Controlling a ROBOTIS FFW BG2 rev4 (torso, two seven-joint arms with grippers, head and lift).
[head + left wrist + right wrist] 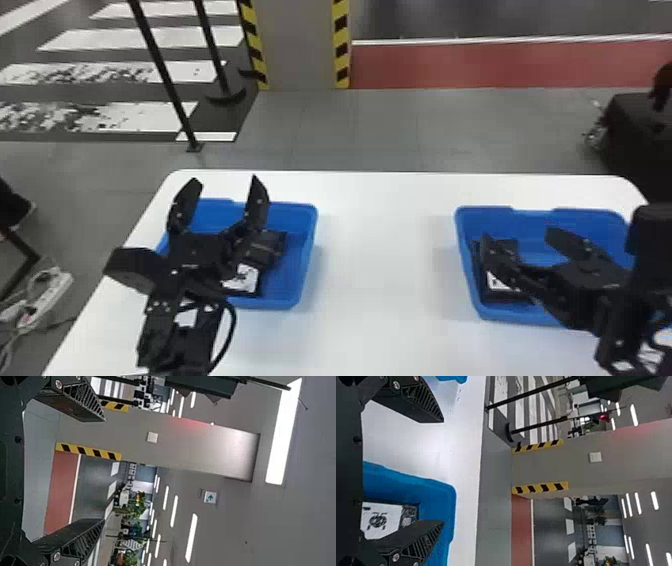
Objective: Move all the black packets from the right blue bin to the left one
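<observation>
- Blue bins sit at either side of the white table (385, 260) in the head view: the left bin (306, 255) and the right bin (467, 270).
- Some of the job looks done from where I stand. In the head view a labelled packet (253, 289) lies in the left bin, towards its near side, with a darker shape beyond it that may be another (the arm is in the way, so I won't swear to a count).
- Work is left on the other side: a black packet (507, 298) with a white label lies along the left part of the right bin, and there could be more than one there.
- Over the left bin hangs the left gripper (225, 180), spread wide and carrying nothing. The right gripper (517, 235) is over the right bin, also released, one finger in front of the packet.
- Seen from the left wrist view, those fingers are well apart with only the room and a striped pillar (158, 447) beyond; no packet is caught.
- As for the right wrist view, its two fingers stand apart, and the labelled packet lies down in the right bin, not gripped. I'd call the task part way along, with that pick to be made next.
</observation>
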